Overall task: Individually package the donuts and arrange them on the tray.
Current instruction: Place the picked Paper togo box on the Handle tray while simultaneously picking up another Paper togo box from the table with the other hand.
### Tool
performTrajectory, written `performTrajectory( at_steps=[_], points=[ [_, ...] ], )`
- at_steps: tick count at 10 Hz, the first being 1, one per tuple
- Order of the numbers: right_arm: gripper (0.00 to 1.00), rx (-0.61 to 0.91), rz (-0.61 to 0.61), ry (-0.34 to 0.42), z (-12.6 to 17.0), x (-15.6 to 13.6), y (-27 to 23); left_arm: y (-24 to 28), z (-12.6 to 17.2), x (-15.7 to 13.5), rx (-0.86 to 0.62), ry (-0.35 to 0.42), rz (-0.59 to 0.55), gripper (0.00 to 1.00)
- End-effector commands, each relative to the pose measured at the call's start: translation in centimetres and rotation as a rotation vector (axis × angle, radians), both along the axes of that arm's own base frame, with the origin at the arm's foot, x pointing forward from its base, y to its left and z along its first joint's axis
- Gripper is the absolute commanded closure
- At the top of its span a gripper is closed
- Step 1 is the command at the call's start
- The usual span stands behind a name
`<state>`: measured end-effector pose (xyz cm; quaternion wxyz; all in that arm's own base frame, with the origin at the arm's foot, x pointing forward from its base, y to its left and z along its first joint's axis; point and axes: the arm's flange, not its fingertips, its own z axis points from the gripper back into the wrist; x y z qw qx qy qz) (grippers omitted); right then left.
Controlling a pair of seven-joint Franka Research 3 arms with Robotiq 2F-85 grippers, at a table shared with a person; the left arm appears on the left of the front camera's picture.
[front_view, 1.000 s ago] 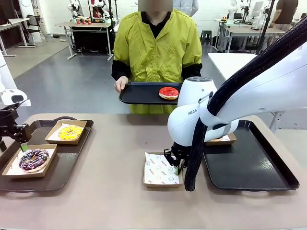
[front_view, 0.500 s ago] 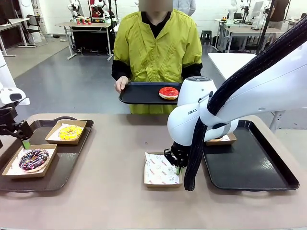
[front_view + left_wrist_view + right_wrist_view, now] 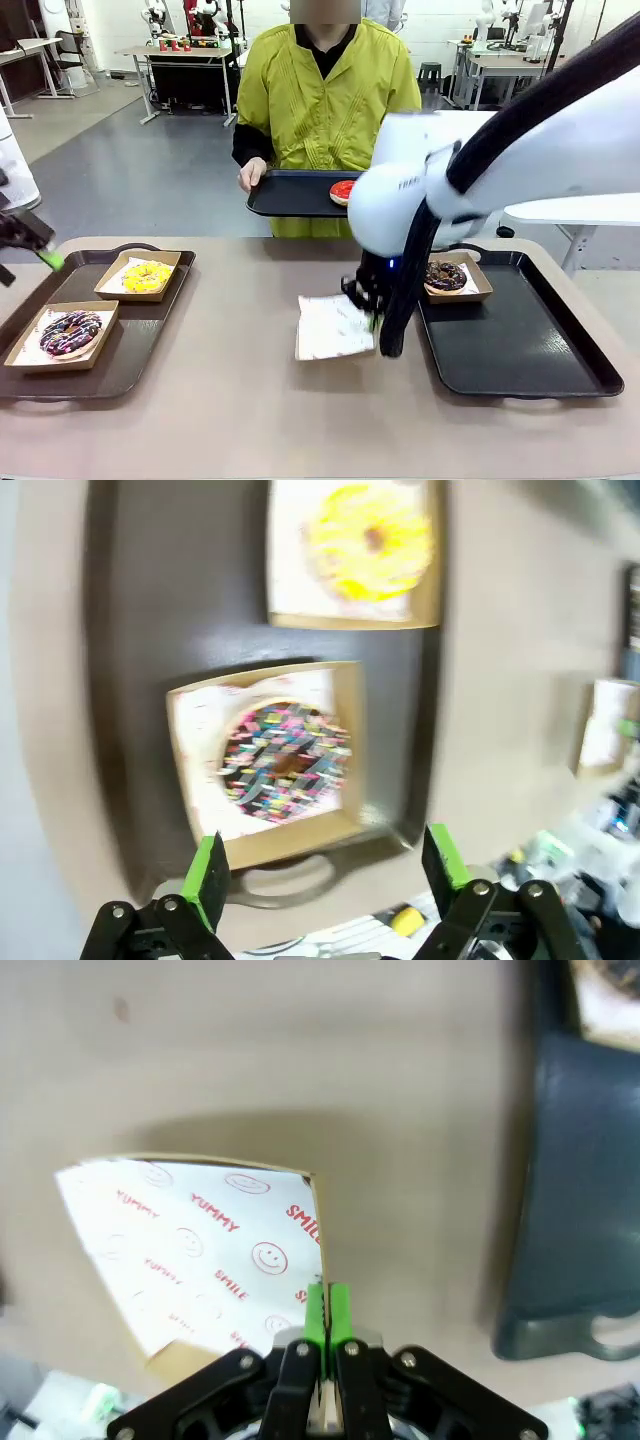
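**Item 1 – donuts, four.**
- Purple sprinkled donut [image 3: 69, 332]: boxed, lower left of the front view, on the left tray [image 3: 150, 335].
- Yellow donut [image 3: 147, 275]: boxed, just behind the purple one on that tray.
- Chocolate donut [image 3: 444, 275]: boxed, at the far-left corner of the right tray [image 3: 520, 350], right of centre.
- Red donut [image 3: 343, 190]: unboxed, on the small tray [image 3: 290, 195] the person holds, upper centre, partly behind the right arm.

Handling: judge them light, soft and easily dented; the icing looks glossy and likely to smear or slip. You would do best to move boxed ones by the box wall, never by the icing. For the bare red one, a gentle pinch across the ring's outer sides seems safest.

**Item 2 – empty box [image 3: 190, 1250], printed paper liner.**
Centre of the front view, tilted above the worktop [image 3: 240, 400]. Thin card, light, stiff at the wall, apt to swing from a one-edge hold.

**Item 3 – right gripper [image 3: 327, 1310].**
Fingers clenched on the box's side wall, pads pressed together over the card edge.

**Item 4 – left gripper [image 3: 325, 865].**
Fingers spread wide, holding nothing, above the purple donut's box; in the front view, at the left edge.
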<state>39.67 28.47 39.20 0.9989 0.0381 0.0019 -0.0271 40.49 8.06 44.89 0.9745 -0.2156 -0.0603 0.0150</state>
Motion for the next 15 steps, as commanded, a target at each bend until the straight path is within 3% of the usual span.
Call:
performTrajectory(
  at_steps=[1, 3, 6, 10, 15],
  points=[
    [1.0, 0.021, -0.015, -0.038, 5.3, 0.7, -0.2, 4.0, 2.7, -1.1, -0.268, -0.048, -0.024, 0.0],
    [1.0, 0.022, -0.01, -0.012, 9.2, 3.0, 0.2, 8.0, 4.2, -2.1, -0.453, -0.07, 0.017, 0.0],
    [1.0, -0.027, -0.007, 0.032, 11.7, 7.2, 1.6, 13.8, 2.9, -3.4, -0.663, -0.014, 0.073, 0.0],
    [1.0, -0.07, 0.019, 0.09, 10.1, 12.7, 1.6, 16.9, 0.3, -5.5, -0.747, -0.014, 0.053, 0.0],
    [1.0, -0.048, 0.004, 0.088, 9.1, 12.5, 1.0, 16.6, -0.1, -5.9, -0.733, 0.002, 0.074, 0.0]
  ],
)
